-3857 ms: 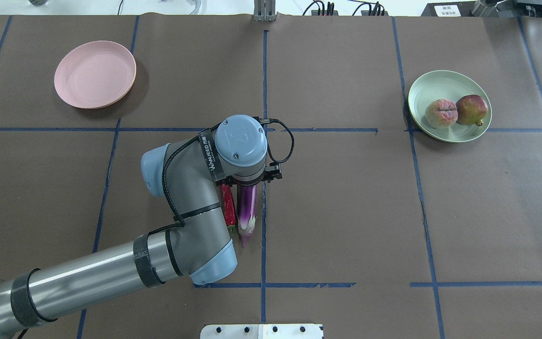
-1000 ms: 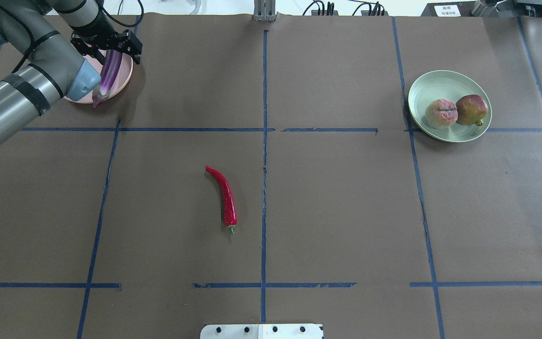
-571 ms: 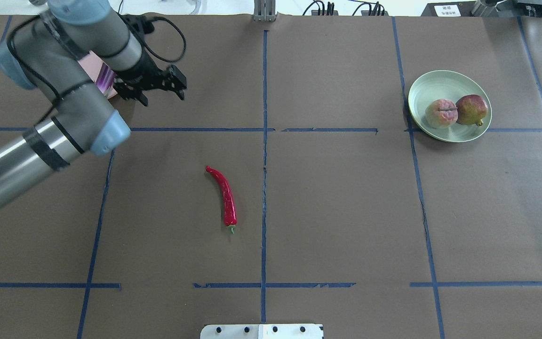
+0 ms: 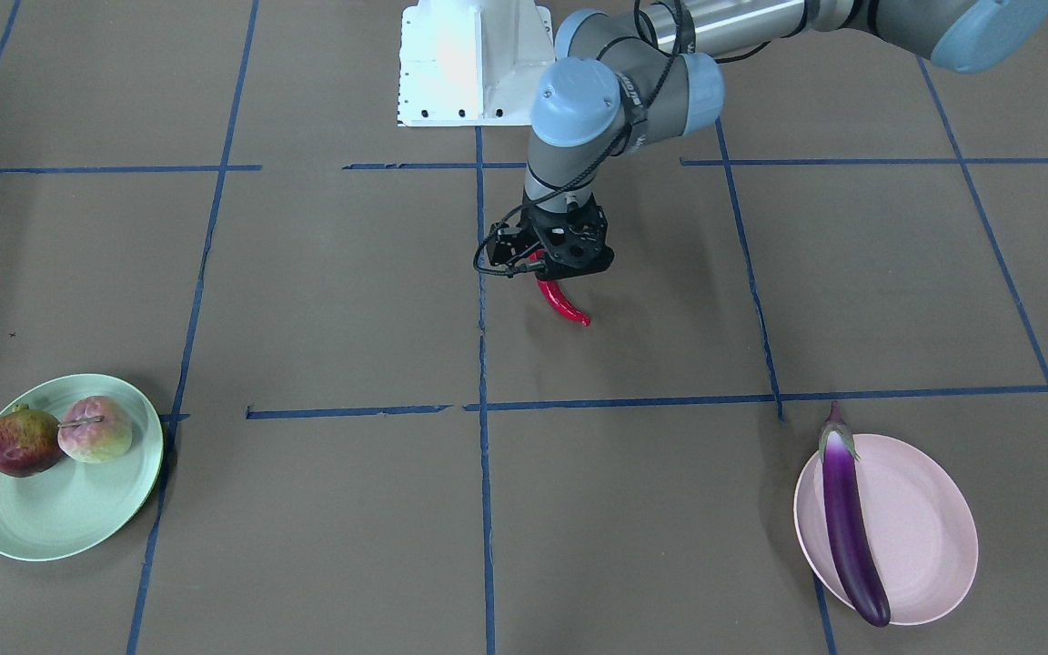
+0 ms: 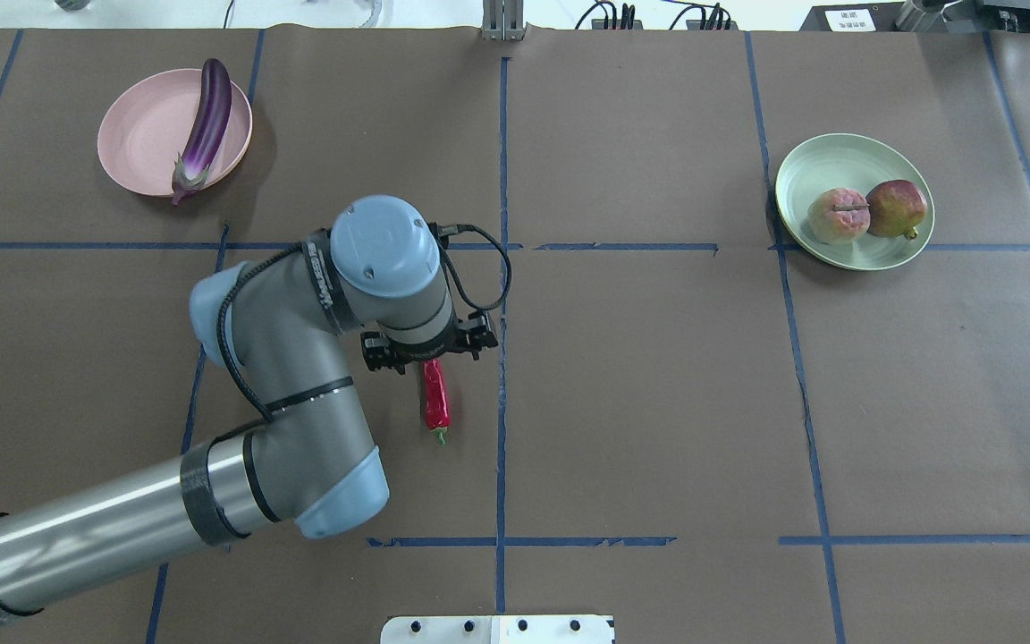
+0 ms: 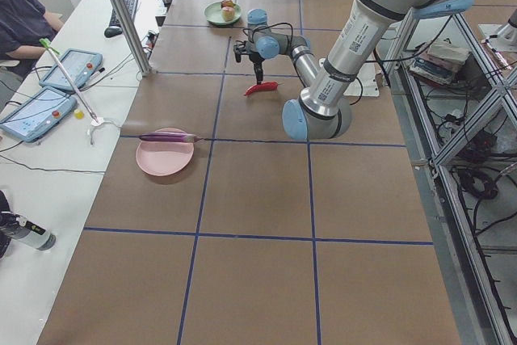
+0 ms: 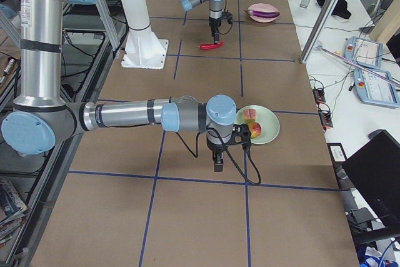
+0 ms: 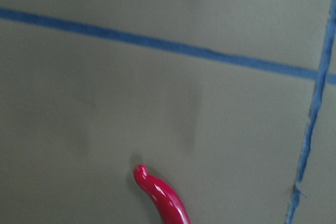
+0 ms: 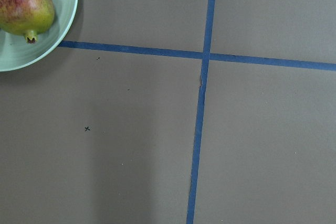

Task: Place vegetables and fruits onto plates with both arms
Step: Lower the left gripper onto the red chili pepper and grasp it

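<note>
Brown paper table top (image 5: 658, 402), blue tape grid (image 5: 502, 179).

Left gripper (image 4: 553, 268): jaws look spread, clamping nothing. Hangs pointing down over the tip half of the red chili (image 4: 569, 309), centre of the overhead frame, just left of the middle tape line. Side views show a gap between fingertips and chili. Chili flat on the paper, curved tip poking out past the gripper toward the bottom of the front-facing frame; same tip at the bottom edge of the left wrist view, no fingers in shot.

Right gripper (image 7: 217, 166): seen only from the right-end camera, so cannot tell jaw state. Points down at bare paper just beside the green plate (image 5: 837, 156). No fingers in the right wrist view, only tape lines and the plate's rim and the pomegranate in the upper left corner.

Green plate at the overhead frame's upper right, carrying the peach (image 5: 837, 215) and the pomegranate (image 5: 898, 207), touching each other.

Pink plate (image 5: 135, 143) at the overhead frame's upper left, carrying the eggplant (image 5: 205, 125) along its right side, both ends overhanging the rim.

White base block (image 4: 469, 64) at the front-facing frame's top centre.
</note>
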